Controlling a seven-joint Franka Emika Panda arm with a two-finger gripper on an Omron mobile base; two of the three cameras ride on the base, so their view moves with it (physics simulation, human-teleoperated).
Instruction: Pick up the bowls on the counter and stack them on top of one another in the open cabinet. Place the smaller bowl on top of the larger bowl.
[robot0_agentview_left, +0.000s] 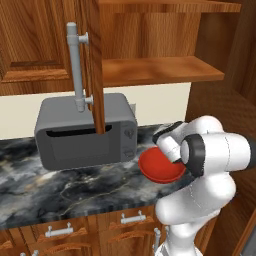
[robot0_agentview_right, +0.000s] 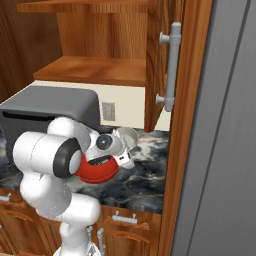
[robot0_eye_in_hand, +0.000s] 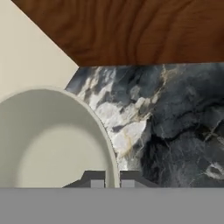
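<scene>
Now pincer (robot0_eye_in_hand: 112, 180) clamped on smaller bowl's (robot0_eye_in_hand: 48, 140) rim, one fingertip inside, one outside.

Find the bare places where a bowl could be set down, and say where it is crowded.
Free: the open cabinet's lower shelf, and the counter before the microwave. Crowded: the counter's right end, where the red bowl, pale bowl and gripper cluster.

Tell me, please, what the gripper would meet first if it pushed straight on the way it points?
The gripper, shut on the smaller bowl's rim, points down at the counter; the marble likely comes first, though depth is unclear.
</scene>
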